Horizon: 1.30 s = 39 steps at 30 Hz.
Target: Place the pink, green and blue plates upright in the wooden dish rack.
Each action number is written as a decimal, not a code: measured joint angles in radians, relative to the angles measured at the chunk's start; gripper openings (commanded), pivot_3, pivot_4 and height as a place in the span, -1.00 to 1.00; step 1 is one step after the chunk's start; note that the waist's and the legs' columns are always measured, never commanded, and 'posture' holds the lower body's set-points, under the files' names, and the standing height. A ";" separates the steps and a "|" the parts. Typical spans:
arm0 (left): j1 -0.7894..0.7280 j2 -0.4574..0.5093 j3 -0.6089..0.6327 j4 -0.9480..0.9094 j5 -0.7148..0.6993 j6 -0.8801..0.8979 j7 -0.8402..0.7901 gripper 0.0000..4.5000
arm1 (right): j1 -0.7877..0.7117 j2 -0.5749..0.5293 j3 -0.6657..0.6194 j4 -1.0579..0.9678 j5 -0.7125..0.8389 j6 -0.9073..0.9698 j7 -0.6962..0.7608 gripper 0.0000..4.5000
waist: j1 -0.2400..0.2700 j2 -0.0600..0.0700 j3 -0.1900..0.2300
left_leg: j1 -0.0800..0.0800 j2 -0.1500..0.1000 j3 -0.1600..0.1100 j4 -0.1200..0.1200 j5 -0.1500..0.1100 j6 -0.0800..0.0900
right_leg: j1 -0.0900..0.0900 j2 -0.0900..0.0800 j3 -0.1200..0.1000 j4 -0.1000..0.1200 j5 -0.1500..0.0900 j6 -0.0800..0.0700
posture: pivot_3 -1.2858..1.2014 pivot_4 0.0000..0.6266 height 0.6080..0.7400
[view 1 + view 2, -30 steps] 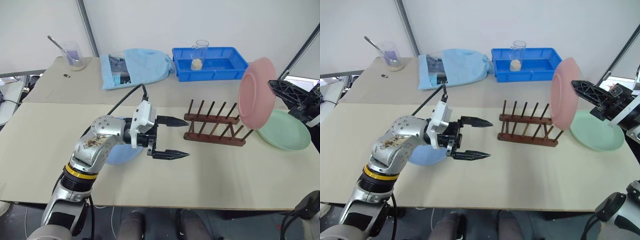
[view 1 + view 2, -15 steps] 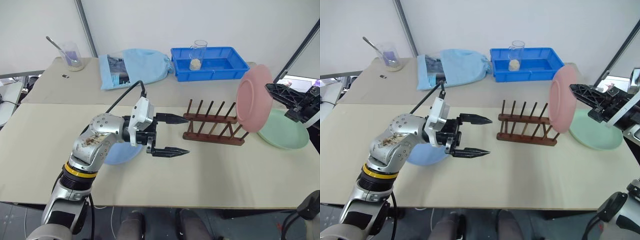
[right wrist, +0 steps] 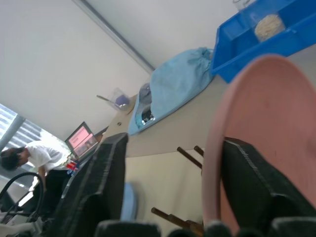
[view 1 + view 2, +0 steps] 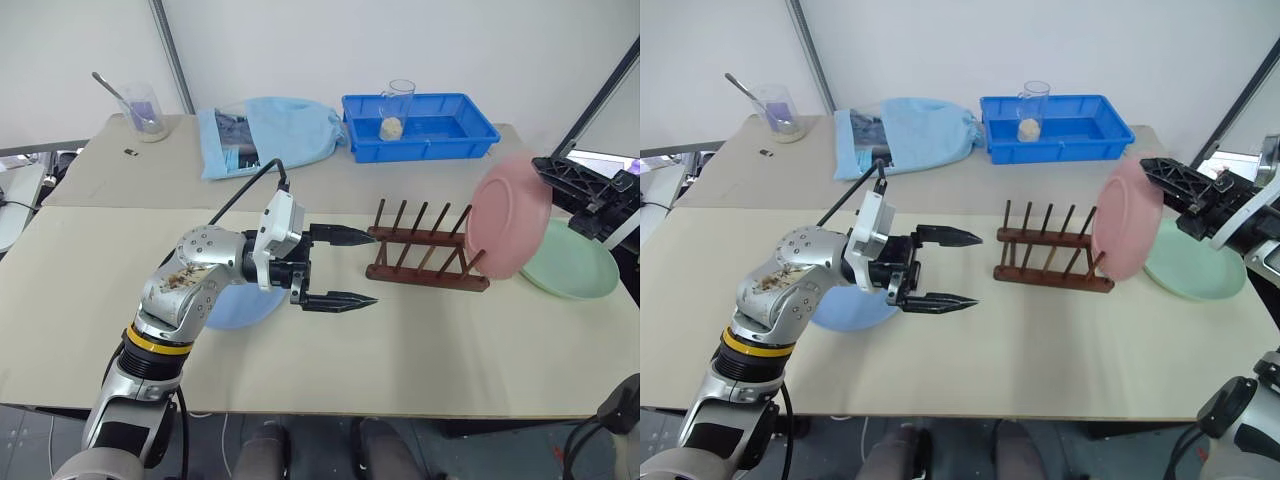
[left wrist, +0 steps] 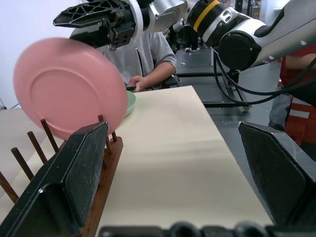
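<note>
1. Left eye view: the left gripper (image 4: 340, 266) sits in the middle of the frame, fingers spread wide, holding nothing.
2. The right gripper (image 4: 572, 190), at the right edge, has its fingers apart on either side of the pink plate's (image 4: 508, 230) rim.
3. That plate leans tilted at the right end of the wooden dish rack (image 4: 428, 259).
4. The green plate (image 4: 575, 266) lies flat at the right.
5. The blue plate (image 4: 240, 306) lies under the left arm.

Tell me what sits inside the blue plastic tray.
Inside the blue tray stands a clear glass cup holding a pale beige lump, near the tray's left end. The near wall hides part of the tray floor.
</note>
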 measured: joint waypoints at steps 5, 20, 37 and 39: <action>0.000 -0.001 0.000 -0.001 -0.008 0.006 0.001 1.00 | -0.014 -0.053 0.000 0.014 -0.049 -0.073 0.006 0.99 | 0.000 0.000 0.000 | 0.000 0.000 0.000 0.000 0.000 0.000 | 0.000 0.000 0.000 0.000 0.000 0.000 | 0.03 -0.52 0.96; -0.014 0.010 -0.041 -0.023 0.040 0.026 0.032 1.00 | 0.570 -0.361 0.434 -0.097 -0.756 -0.937 0.496 0.99 | -0.005 0.000 0.000 | 0.003 -0.001 0.003 0.001 0.000 0.000 | 0.000 0.000 0.004 0.002 -0.002 0.002 | 0.03 -0.52 0.96; 0.016 0.028 -0.072 -0.133 0.058 -0.002 0.009 1.00 | 0.024 -0.123 0.799 0.672 -1.225 -1.305 0.408 0.47 | -0.030 0.000 0.000 | 0.009 -0.002 0.012 0.000 0.000 0.000 | 0.001 0.004 0.020 0.000 0.002 0.004 | 0.03 -0.52 0.96; 0.020 0.032 -0.072 -0.139 0.059 -0.002 0.009 1.00 | 0.000 -0.108 0.799 0.711 -1.228 -1.304 0.409 0.15 | -0.030 0.000 0.000 | 0.009 -0.003 0.012 0.000 0.000 0.000 | 0.002 0.004 0.021 0.001 0.002 0.005 | 0.03 -0.52 0.96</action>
